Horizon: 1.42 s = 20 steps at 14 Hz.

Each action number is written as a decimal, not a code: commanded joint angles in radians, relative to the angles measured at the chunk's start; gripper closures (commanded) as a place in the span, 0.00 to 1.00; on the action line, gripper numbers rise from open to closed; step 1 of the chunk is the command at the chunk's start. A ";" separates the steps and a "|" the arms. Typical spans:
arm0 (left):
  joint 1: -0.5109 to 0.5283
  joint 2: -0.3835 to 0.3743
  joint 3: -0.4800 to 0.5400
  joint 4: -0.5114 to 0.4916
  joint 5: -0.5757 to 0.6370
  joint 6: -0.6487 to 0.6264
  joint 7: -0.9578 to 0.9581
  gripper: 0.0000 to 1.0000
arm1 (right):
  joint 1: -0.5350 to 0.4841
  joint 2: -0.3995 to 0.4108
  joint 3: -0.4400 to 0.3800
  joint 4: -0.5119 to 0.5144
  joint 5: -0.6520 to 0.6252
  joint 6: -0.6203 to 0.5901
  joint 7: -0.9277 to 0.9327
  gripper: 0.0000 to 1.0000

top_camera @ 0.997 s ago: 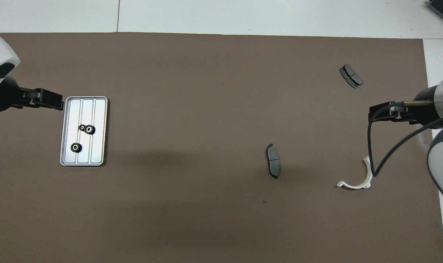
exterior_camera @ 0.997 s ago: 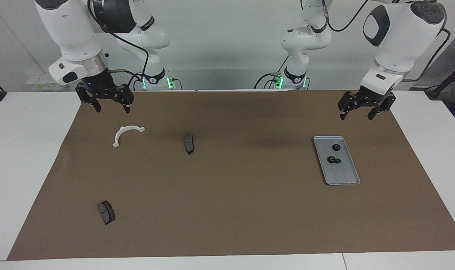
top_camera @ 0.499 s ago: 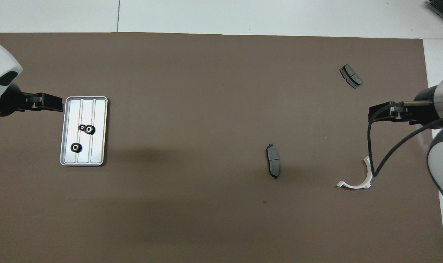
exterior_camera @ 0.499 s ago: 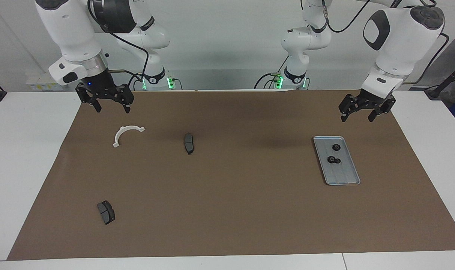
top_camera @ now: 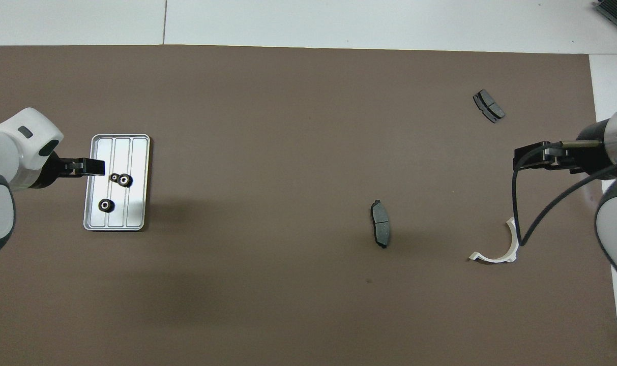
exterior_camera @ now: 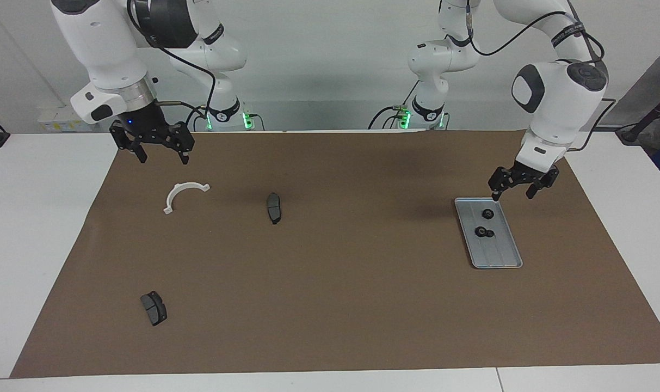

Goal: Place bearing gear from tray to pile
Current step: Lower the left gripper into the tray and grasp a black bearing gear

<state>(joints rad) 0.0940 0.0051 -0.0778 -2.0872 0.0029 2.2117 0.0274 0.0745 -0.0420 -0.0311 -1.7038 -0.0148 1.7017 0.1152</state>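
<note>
The silver-grey ribbed tray [exterior_camera: 505, 257] lies on the brown mat toward the left arm's end; it also shows in the overhead view [top_camera: 136, 206]. In it lie two black bearing gears [exterior_camera: 487, 213] [exterior_camera: 479, 231], with a smaller one [exterior_camera: 489, 234] touching the second; in the overhead view they are two gears [top_camera: 105, 205] [top_camera: 125, 179] and the small one [top_camera: 114, 177]. My left gripper [exterior_camera: 512, 194] [top_camera: 92, 166] is open and empty, above the tray's middle. My right gripper [exterior_camera: 164, 159] [top_camera: 524, 156] is open and empty and waits above the white half-ring bracket [exterior_camera: 185, 185] [top_camera: 491, 260].
One dark brake pad [exterior_camera: 274, 207] [top_camera: 380, 223] lies near the mat's middle. A second pad [exterior_camera: 154, 308] [top_camera: 489, 105] lies farther from the robots toward the right arm's end. White table surrounds the mat [exterior_camera: 335, 305].
My left gripper has come down and moved slightly, to over the tray's middle. The right arm and all parts have not moved.
</note>
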 commanded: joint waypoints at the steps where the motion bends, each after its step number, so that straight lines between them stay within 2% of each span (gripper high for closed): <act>1: 0.010 -0.002 -0.005 -0.094 -0.004 0.089 0.017 0.06 | -0.005 -0.009 0.002 -0.008 0.006 -0.011 -0.025 0.00; 3: 0.012 -0.017 -0.004 -0.163 -0.004 0.121 0.070 0.21 | -0.007 -0.009 0.000 -0.008 0.006 -0.011 -0.028 0.00; 6: 0.038 -0.019 -0.004 -0.197 -0.004 0.134 0.138 0.43 | -0.005 -0.009 0.002 -0.008 0.006 -0.013 -0.028 0.00; 7: 0.039 -0.017 -0.003 -0.204 -0.004 0.138 0.144 0.46 | -0.005 -0.010 0.002 -0.013 0.006 -0.014 -0.028 0.00; 10: 0.041 0.024 -0.003 -0.218 -0.004 0.181 0.144 0.46 | -0.007 -0.010 0.000 -0.014 0.006 -0.013 -0.028 0.00; 13: 0.047 0.044 -0.003 -0.220 -0.004 0.204 0.144 0.36 | -0.005 -0.010 0.002 -0.014 0.006 -0.014 -0.026 0.00; 20: 0.053 0.088 -0.003 -0.226 -0.004 0.246 0.146 0.37 | -0.005 -0.012 0.000 -0.016 0.006 -0.014 -0.028 0.00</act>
<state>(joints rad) 0.1358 0.0902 -0.0760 -2.2933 0.0029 2.4241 0.1534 0.0742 -0.0420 -0.0314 -1.7076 -0.0148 1.6979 0.1152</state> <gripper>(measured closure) 0.352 0.000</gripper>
